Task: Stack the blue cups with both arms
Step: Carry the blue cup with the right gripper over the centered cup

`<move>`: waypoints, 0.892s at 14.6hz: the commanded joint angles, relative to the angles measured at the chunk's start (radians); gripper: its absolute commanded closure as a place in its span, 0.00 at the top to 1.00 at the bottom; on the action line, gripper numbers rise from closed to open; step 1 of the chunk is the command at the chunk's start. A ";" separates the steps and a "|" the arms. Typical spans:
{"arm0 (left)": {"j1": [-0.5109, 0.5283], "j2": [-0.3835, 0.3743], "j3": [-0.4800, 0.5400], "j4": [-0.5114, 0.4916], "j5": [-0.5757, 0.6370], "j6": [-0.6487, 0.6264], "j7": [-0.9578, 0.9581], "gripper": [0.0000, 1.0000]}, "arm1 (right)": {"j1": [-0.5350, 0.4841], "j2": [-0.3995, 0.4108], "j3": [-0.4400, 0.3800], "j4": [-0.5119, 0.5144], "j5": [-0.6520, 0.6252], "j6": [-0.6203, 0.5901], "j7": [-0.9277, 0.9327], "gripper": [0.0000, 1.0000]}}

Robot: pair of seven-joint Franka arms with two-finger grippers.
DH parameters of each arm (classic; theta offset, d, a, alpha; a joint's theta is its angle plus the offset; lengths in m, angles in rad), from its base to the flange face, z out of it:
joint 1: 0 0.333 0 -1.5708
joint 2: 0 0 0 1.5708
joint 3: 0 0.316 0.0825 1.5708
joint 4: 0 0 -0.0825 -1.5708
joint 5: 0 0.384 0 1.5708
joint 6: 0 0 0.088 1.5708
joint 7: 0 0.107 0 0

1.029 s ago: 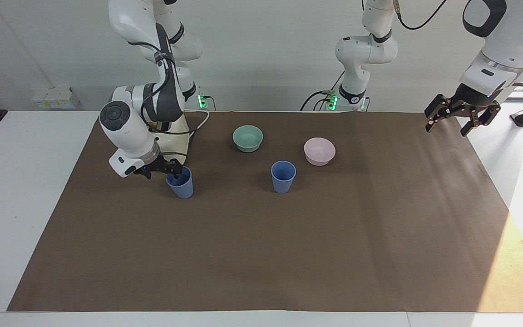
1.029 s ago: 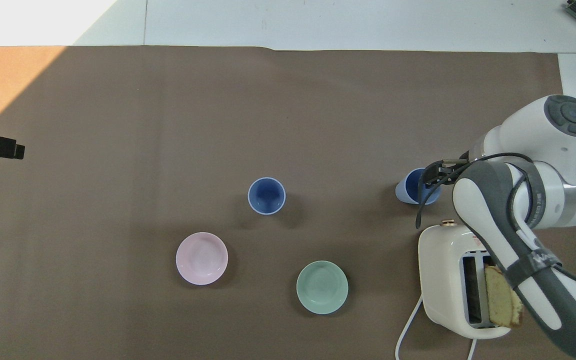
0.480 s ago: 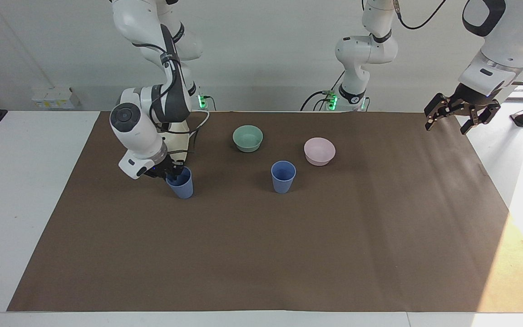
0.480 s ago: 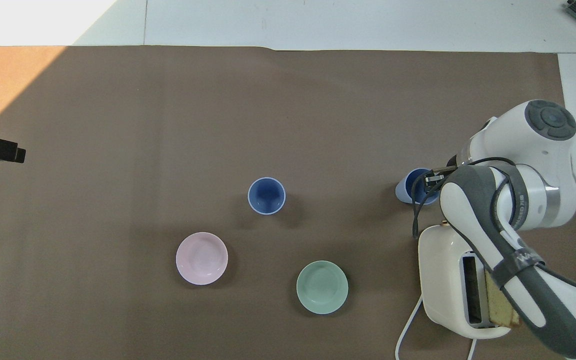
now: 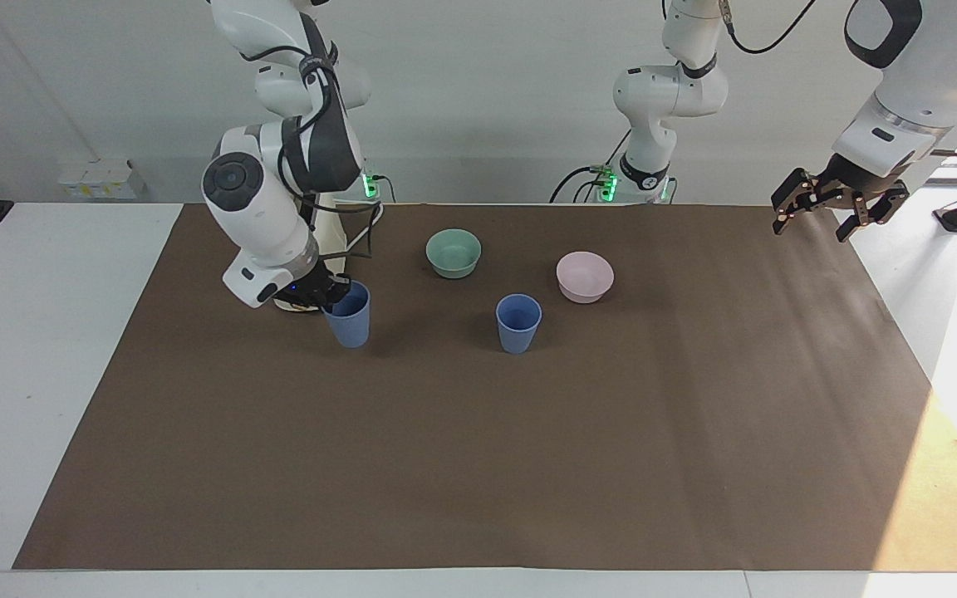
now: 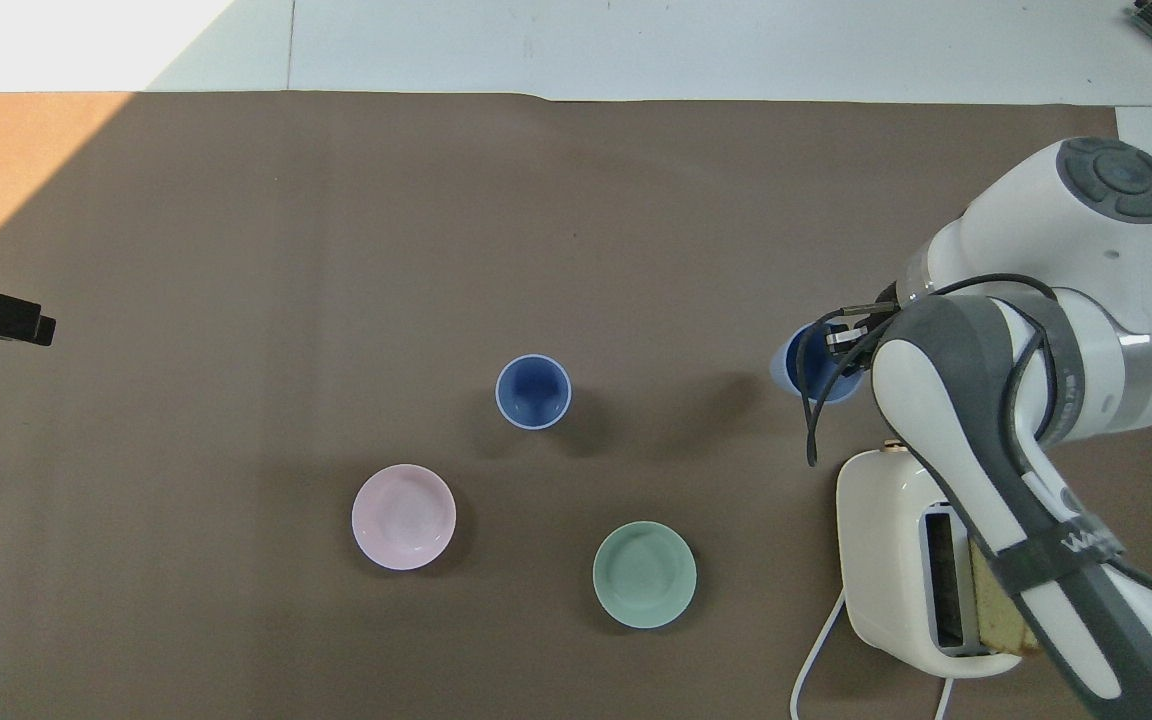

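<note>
Right gripper [image 5: 336,295] pinches held blue cup [image 5: 350,316] by its rim; keep it level, centre over standing blue cup [image 5: 518,323]; left gripper [image 5: 827,214] waits, fingers wide

One cup [image 5: 518,323] is set mid-mat, just farther from the robots than two bowls [image 5: 453,252]. A second cup [image 5: 350,314] is held off the mat [image 5: 478,465] beside the toaster [image 6: 896,560], toward the right arm's end.
</note>
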 commanded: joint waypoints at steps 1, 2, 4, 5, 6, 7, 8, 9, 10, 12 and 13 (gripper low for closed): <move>0.001 -0.003 -0.004 0.014 0.019 -0.026 0.003 1.00 | 0.117 0.028 0.007 0.146 0.019 -0.078 0.241 0.00; 0.001 -0.003 -0.004 0.014 0.019 -0.026 0.003 1.00 | 0.168 0.050 0.007 0.182 0.020 -0.086 0.318 0.00; 0.002 -0.003 -0.004 0.014 0.019 -0.028 0.003 1.00 | 0.249 0.091 0.007 0.275 0.020 -0.075 0.429 0.00; 0.002 -0.004 -0.004 0.013 0.019 -0.028 0.003 1.00 | 0.275 0.114 0.008 0.327 0.022 -0.078 0.479 0.00; 0.002 -0.004 -0.004 0.013 0.019 -0.028 0.003 1.00 | 0.295 0.131 0.011 0.364 0.022 -0.075 0.500 0.00; 0.001 -0.004 -0.004 0.013 0.019 -0.028 0.003 1.00 | 0.301 0.144 0.019 0.383 0.023 -0.069 0.503 0.00; 0.001 -0.004 -0.004 0.013 0.019 -0.028 0.004 1.00 | 0.317 0.171 0.033 0.409 0.022 -0.058 0.512 0.00; 0.001 -0.004 -0.004 0.013 0.019 -0.026 0.003 1.00 | 0.341 0.203 0.036 0.440 0.020 -0.041 0.523 0.00; 0.001 -0.004 -0.004 0.014 0.019 -0.026 0.004 1.00 | 0.360 0.228 0.036 0.453 0.020 -0.017 0.546 0.00; 0.005 -0.004 -0.004 0.014 0.019 -0.028 0.004 1.00 | 0.363 0.234 0.039 0.448 0.023 0.003 0.557 0.00; 0.007 -0.004 -0.004 0.014 0.019 -0.029 0.006 1.00 | 0.363 0.233 0.039 0.447 0.025 -0.003 0.555 0.00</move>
